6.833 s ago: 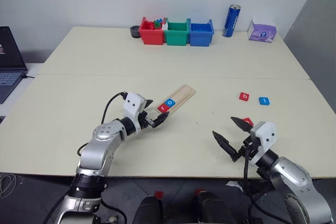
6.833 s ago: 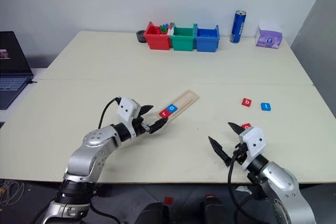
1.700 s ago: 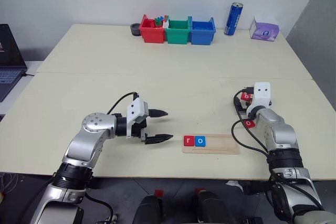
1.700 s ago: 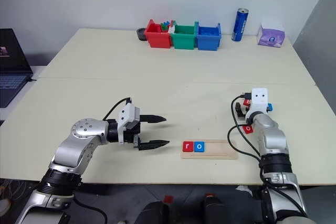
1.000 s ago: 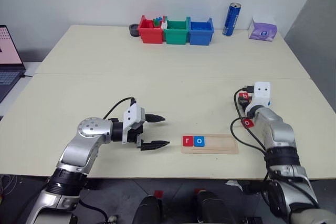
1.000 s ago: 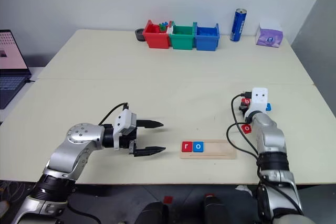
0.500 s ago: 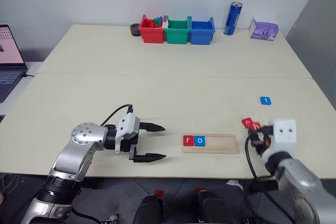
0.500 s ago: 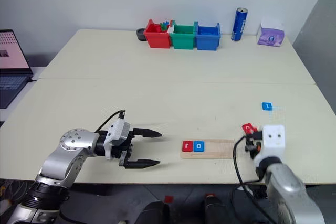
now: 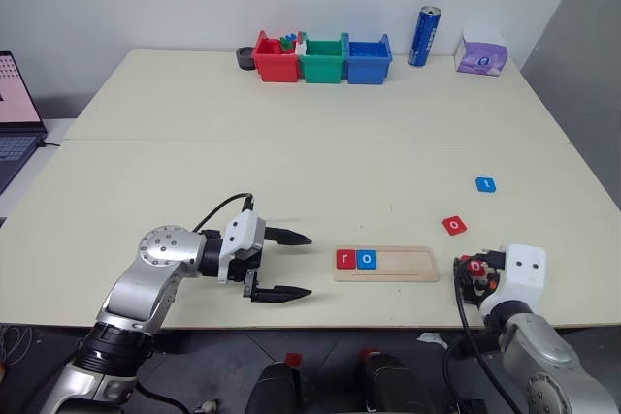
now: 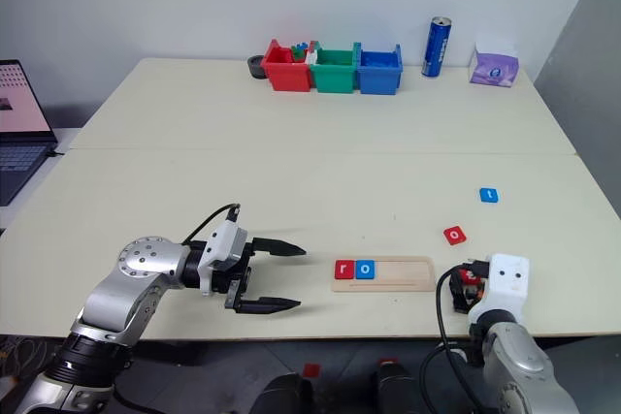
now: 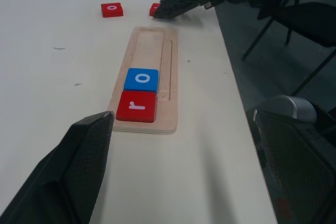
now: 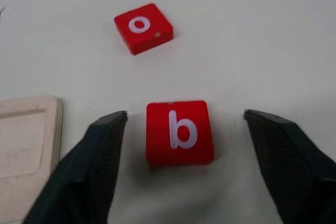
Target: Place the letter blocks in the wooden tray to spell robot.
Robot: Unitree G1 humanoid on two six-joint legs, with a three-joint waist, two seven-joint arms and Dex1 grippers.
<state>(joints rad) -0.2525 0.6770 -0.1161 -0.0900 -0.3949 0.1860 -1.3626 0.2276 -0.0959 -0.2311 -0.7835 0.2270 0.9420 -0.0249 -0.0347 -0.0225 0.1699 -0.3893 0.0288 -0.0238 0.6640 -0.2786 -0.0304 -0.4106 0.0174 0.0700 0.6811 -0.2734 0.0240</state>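
The desk (image 9: 291, 172) carries everything here. The left tool (image 9: 281, 265) lies low over its near part with its two black fingers spread wide and nothing between them, pointing at the wooden tray (image 9: 386, 265), which lies just beyond its fingertips and apart from them. The right tool (image 12: 185, 166) sits at the near edge of the desk just past the tray's far end, its fingers also wide apart. The red b block (image 12: 179, 131) lies flat on the desk between them, touched by neither.

In the tray, the red r block (image 9: 345, 259) and the blue o block (image 9: 366, 260) sit side by side at the end nearest the left tool; the rest of the groove is bare. The red o block (image 9: 453, 225) lies on the desk a little beyond the right tool, and the blue t block (image 9: 485, 184) farther out again, well apart.

The left wrist view looks along the tray and shows the r (image 11: 136, 106) and o (image 11: 142, 79) touching, with the right tool's dark fingertips beside the tray's far end. The right wrist view shows the tray's corner (image 12: 26, 145) next to its own finger.

At the far edge, well away from both tools, stand red (image 9: 275, 57), green (image 9: 321, 58) and blue bins (image 9: 369, 58), a blue can (image 9: 422, 36) and a purple tissue pack (image 9: 482, 56). A laptop (image 9: 15, 113) sits off beyond the left tool.
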